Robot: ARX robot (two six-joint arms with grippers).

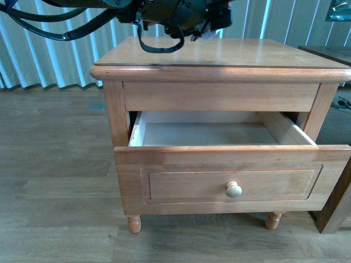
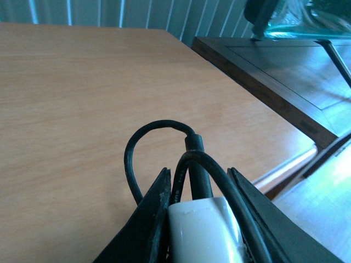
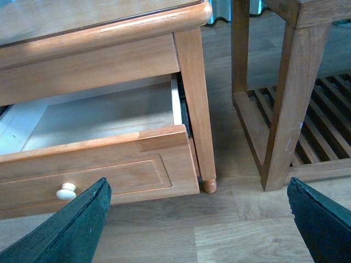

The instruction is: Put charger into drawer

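Nearest in the front view, the drawer (image 1: 164, 164) stands pulled well out, its round knob (image 1: 233, 189) facing the camera. The pale floor inside is bare as far as it shows, with nothing lying in it. The opening step therefore reads as done. The right fingers (image 3: 82, 230) are spread wide apart and hold nothing, raised and well back from the nightstand (image 1: 112, 109) and the drawer. Further back, above the drawer, is the nightstand's top surface, plain wood under the left arm. The left fingers (image 2: 156, 213) are clamped on the charger (image 2: 200, 233), with the white block pinched between them and the black cable (image 2: 130, 159) looping out ahead. The charger appears to be held well above the front part of the surface. It is not yet over the drawer opening. Judged remaining: carry it forward past the front edge, lower it into the drawer, and release. Beyond are a dark side table (image 2: 258, 71) and a pale ribbed wall (image 1: 49, 55).
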